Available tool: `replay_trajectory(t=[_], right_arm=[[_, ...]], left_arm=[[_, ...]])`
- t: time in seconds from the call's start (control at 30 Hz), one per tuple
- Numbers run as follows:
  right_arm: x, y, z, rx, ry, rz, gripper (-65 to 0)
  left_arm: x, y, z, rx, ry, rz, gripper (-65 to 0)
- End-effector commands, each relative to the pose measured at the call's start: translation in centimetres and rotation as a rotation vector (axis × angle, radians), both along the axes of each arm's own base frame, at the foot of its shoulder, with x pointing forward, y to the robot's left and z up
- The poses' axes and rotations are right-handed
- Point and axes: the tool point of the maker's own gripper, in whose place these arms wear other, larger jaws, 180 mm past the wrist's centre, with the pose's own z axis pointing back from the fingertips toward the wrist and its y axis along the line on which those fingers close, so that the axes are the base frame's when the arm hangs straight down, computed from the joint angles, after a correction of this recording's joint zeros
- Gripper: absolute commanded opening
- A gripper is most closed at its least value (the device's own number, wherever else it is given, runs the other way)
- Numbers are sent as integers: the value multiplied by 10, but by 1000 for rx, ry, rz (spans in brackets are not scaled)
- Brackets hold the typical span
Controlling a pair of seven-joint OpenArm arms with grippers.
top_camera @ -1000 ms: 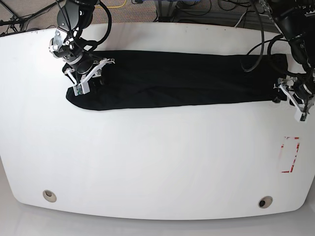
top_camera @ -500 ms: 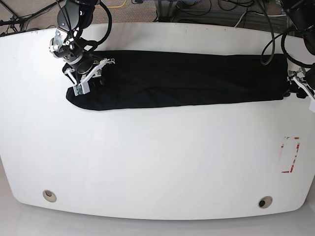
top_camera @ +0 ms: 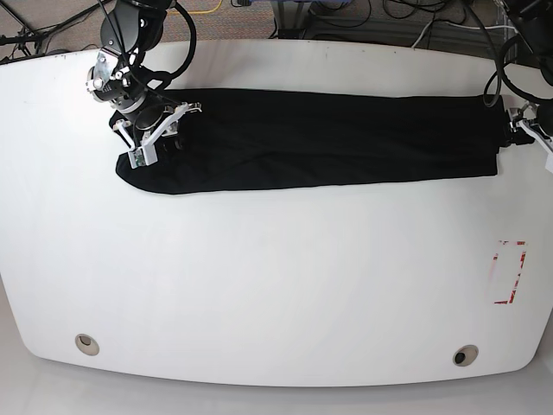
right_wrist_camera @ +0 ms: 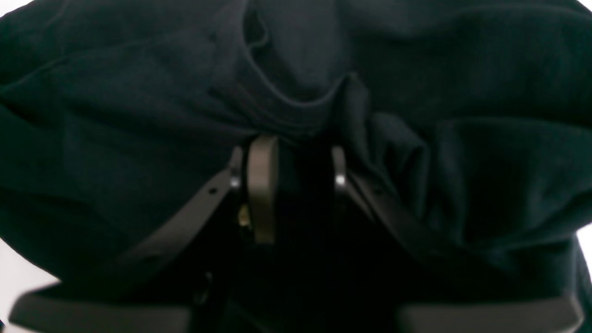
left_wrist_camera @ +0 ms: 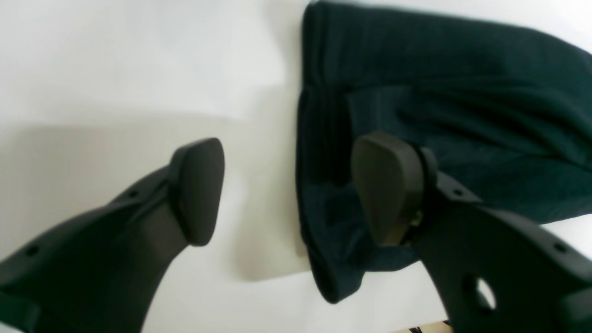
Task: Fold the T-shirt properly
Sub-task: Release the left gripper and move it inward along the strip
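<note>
Since a second ago the left claw (top_camera: 534, 137) has drawn off from the shirt's end toward the 3 o'clock edge of the base view, while the right claw (top_camera: 155, 131) has not shifted.

Base view: the large plain black T-shirt of soft matte cloth (top_camera: 320, 138) lies as one long flat band across the white surface (top_camera: 276, 277), running from 9 o'clock to 3 o'clock in the upper half. The right claw sits on its 9 o'clock end; the left claw is at its 3 o'clock end.

Left wrist view: the left claw (left_wrist_camera: 291, 189) stands wide open and holds nothing; one pad is over bare surface, the other over the shirt's (left_wrist_camera: 439, 106) folded end.

Right wrist view: the right claw (right_wrist_camera: 296, 185) is narrowly closed, with black cloth (right_wrist_camera: 138, 138) bunched between and around its pads, so I judge it pinches the shirt.

Such cloth looks light, limp and prone to slide and wrinkle; I would take it at the end corners, through all layers, and lift both ends together.
</note>
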Motion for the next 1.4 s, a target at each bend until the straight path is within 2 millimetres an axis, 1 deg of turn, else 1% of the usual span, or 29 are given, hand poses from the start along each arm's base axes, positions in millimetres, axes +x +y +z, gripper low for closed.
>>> replay_trajectory(t=[0.0,0.2,0.27,0.37,0.57,0.63,0.73,0.8,0.83,0.87,0.9,0.93,1.23,1.3,1.37], right_arm=[[-3,-3,-3,-21,23,6,-504],[-3,-2,-2,-20,21,6,-504],[-3,-2,-2,-20,21,6,-504],[-3,-2,-2,-20,21,6,-504],[-2,-2,-1,-19,17,6,-504],[-2,-2,-1,-19,17,6,-504],[-2,-2,-1,-19,17,6,-504],[-2,-2,-2,-19,19,6,-504],[-2,-2,-2,-19,19,6,-504],[-2,-2,-2,-19,19,6,-504],[-2,-2,-1,-19,17,6,-504],[-1,-2,-1,-19,16,6,-504],[0,-2,0,-17,13,5,-504],[0,-2,0,-17,13,5,-504],[0,-2,0,-17,13,5,-504]], left_arm=[[8,1,11,16,-37,-24,-208],[9,-14,2,-1,-16,-64,-210],[9,-26,-6,-27,-11,-73,-210],[8,-36,-11,-48,-7,-76,-210],[5,-39,-14,-56,2,-77,-213],[5,-39,-14,-56,3,-78,-228],[5,-39,-15,-54,6,-78,-331],[5,-39,-15,-55,6,-77,-439],[5,-39,-15,-54,4,-76,-507],[5,-39,-15,-54,4,-76,-543],[5,-39,-15,-54,2,-76,-601],[6,-39,-15,-53,1,-77,-631],[7,-38,-11,-47,-6,-82,-625],[11,-39,-6,-36,-21,-92,-625],[16,-40,4,-9,-49,-114,-625]])
